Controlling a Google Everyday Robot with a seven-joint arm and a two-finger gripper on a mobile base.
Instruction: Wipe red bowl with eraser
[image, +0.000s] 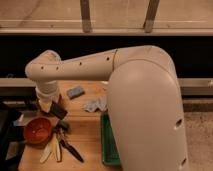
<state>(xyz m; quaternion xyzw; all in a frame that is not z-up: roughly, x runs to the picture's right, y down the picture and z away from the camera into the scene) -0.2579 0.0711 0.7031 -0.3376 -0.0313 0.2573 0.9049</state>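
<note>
Nearest the camera, the robot's broad white arm (145, 110) fills the right half of the view, from about 5 o'clock up to 2 o'clock. Its forearm reaches leftward toward 9 o'clock.

At the near edge of the wooden desk (87, 137), around 7 o'clock, lie a pair of black-handled tools (70, 150). Two pale flat utensils (50, 150) lie just to their left. A green tray (107, 142) sits at 6 o'clock, its right side hidden by the arm's shell.

A little farther back, at 8 o'clock, the red bowl (38, 131) stands upright on the desk near its left edge.

Just beyond the bowl, toward 1 o'clock from it, the end effector (51, 107) hangs down from the wrist. It is clamped on the eraser (59, 111), a dark block held tilted at its tip. The eraser is well above the level of the bowl's rim; it does not touch the bowl.

Farther along the desk, near the middle of the view, lies a crumpled pale grey-blue cloth (95, 105). Beyond it, toward 11 o'clock from the cloth, lies a blue sponge (75, 92).

At the back, a dark wall runs under a pale ledge with two upright posts (86, 15) at 12 o'clock.
</note>
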